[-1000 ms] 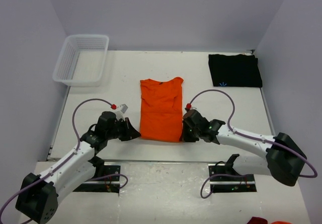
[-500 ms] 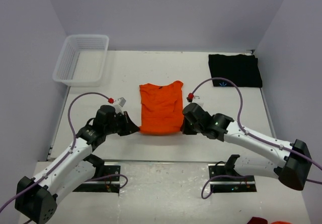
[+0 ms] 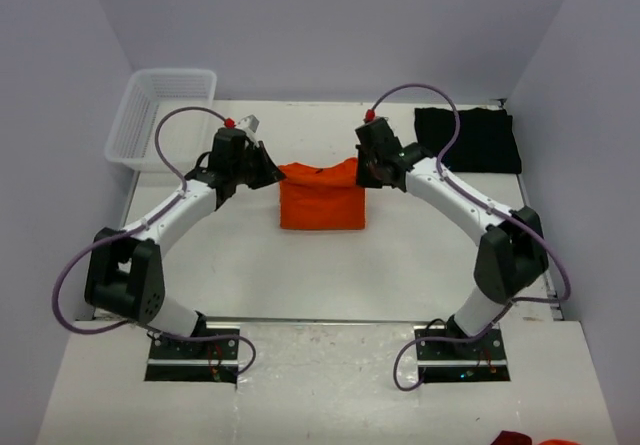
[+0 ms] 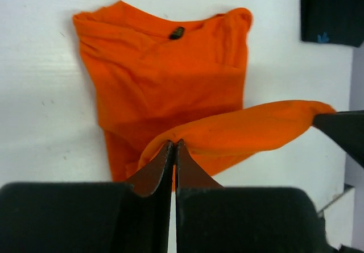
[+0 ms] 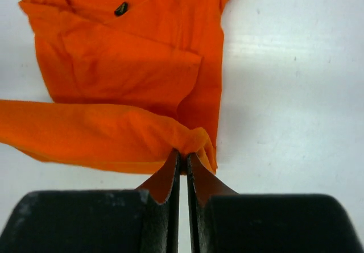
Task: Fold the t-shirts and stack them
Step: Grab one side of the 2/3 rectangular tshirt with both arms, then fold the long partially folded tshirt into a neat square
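Observation:
The orange t-shirt [image 3: 321, 197] lies mid-table, its bottom hem lifted and carried over toward the collar. My left gripper [image 3: 272, 172] is shut on the hem's left corner [image 4: 170, 139]. At the right corner [image 5: 190, 142] of the same hem my right gripper [image 3: 362, 170] is shut as well. Both wrist views show the raised hem stretched between the two grippers above the rest of the orange t-shirt [image 4: 159, 77] [image 5: 131, 65], collar tag up. The black t-shirt [image 3: 467, 139] lies folded at the back right, apart from both grippers.
A white mesh basket [image 3: 162, 118] stands at the back left corner. Grey walls close the table at the back and both sides. Each arm's purple cable [image 3: 420, 95] arches above its wrist.
Both grippers have carried the orange t-shirt's bottom hem from the near edge toward the back, up to the collar end, so the shirt now looks about half as long.

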Robot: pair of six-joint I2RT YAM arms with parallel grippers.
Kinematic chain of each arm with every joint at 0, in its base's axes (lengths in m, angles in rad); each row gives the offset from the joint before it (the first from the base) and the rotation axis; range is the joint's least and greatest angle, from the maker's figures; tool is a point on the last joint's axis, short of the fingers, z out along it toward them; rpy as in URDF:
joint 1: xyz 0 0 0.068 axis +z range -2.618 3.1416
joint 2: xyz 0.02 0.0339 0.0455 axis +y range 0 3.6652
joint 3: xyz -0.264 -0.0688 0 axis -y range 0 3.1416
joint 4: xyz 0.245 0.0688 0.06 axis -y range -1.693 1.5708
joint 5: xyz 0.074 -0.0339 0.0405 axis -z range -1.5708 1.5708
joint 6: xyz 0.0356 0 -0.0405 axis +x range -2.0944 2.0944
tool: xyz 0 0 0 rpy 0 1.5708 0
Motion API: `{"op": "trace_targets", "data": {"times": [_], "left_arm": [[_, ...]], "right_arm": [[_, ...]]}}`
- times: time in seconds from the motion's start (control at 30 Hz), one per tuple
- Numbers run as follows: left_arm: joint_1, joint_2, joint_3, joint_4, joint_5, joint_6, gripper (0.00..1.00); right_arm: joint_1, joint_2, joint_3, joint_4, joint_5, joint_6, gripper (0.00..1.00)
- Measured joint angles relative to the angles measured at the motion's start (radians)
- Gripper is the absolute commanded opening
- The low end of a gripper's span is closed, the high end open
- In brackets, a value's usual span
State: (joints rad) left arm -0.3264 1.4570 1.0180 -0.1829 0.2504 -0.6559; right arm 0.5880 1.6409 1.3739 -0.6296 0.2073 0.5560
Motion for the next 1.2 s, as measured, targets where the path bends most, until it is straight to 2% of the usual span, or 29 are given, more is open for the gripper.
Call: {"op": "trace_targets", "data": {"times": [0.17, 0.27, 0.3, 0.37, 0.4, 0.43, 0.47, 0.5, 0.6, 0.63, 0.67, 0.8, 0.83, 0.87, 0.9, 0.93, 0.97, 1.0, 1.2], "left_arm": [[0.055, 0.259, 0.119, 0.056, 0.003, 0.033, 0.0], [0.077, 0.445, 0.252, 0.091, 0.009, 0.077, 0.0], [0.084, 0.508, 0.305, 0.109, 0.011, 0.089, 0.0], [0.104, 0.628, 0.408, 0.136, 0.026, 0.108, 0.0], [0.116, 0.675, 0.454, 0.143, 0.037, 0.117, 0.0], [0.13, 0.721, 0.502, 0.146, 0.044, 0.124, 0.14], [0.143, 0.754, 0.542, 0.144, 0.05, 0.133, 0.22], [0.156, 0.779, 0.578, 0.146, 0.05, 0.142, 0.24], [0.187, 0.79, 0.636, 0.144, 0.027, 0.174, 0.46], [0.195, 0.787, 0.661, 0.145, 0.018, 0.183, 0.49], [0.199, 0.779, 0.678, 0.148, 0.008, 0.189, 0.54], [0.198, 0.672, 0.656, 0.153, -0.022, 0.196, 0.57], [0.194, 0.639, 0.642, 0.154, -0.021, 0.196, 0.56], [0.188, 0.603, 0.629, 0.154, -0.018, 0.196, 0.52], [0.181, 0.578, 0.621, 0.159, -0.013, 0.196, 0.44], [0.171, 0.558, 0.618, 0.156, -0.005, 0.197, 0.26], [0.162, 0.547, 0.618, 0.158, 0.005, 0.198, 0.11], [0.147, 0.541, 0.617, 0.159, 0.03, 0.196, 0.0], [0.063, 0.573, 0.467, 0.282, 0.262, 0.102, 0.0]], "right_arm": [[-0.101, 0.248, 0.214, 0.015, -0.094, -0.092, 0.0], [-0.15, 0.435, 0.393, 0.016, -0.148, -0.145, 0.0], [-0.16, 0.49, 0.444, 0.028, -0.155, -0.161, 0.1], [-0.189, 0.63, 0.609, -0.014, -0.189, -0.193, 0.05], [-0.202, 0.709, 0.715, -0.031, -0.202, -0.207, 0.26], [-0.21, 0.76, 0.784, -0.032, -0.206, -0.213, 0.39], [-0.222, 0.819, 0.869, -0.051, -0.217, -0.227, 0.58], [-0.232, 0.859, 0.932, -0.063, -0.22, -0.239, 0.98], [-0.259, 0.879, 0.969, -0.056, -0.218, -0.278, 0.99], [-0.267, 0.864, 0.95, -0.042, -0.217, -0.286, 0.99], [-0.274, 0.839, 0.924, -0.035, -0.216, -0.293, 0.99], [-0.28, 0.732, 0.865, -0.038, -0.199, -0.3, 0.99], [-0.278, 0.701, 0.858, -0.043, -0.199, -0.299, 0.87], [-0.276, 0.671, 0.855, -0.053, -0.199, -0.3, 0.56], [-0.274, 0.644, 0.854, -0.062, -0.201, -0.304, 0.13], [-0.274, 0.619, 0.849, -0.064, -0.206, -0.301, 0.0], [-0.272, 0.596, 0.842, -0.067, -0.214, -0.291, 0.0], [-0.271, 0.568, 0.822, -0.061, -0.241, -0.283, 0.0], [-0.271, 0.555, 0.769, -0.066, -0.478, -0.212, 0.0]]}}
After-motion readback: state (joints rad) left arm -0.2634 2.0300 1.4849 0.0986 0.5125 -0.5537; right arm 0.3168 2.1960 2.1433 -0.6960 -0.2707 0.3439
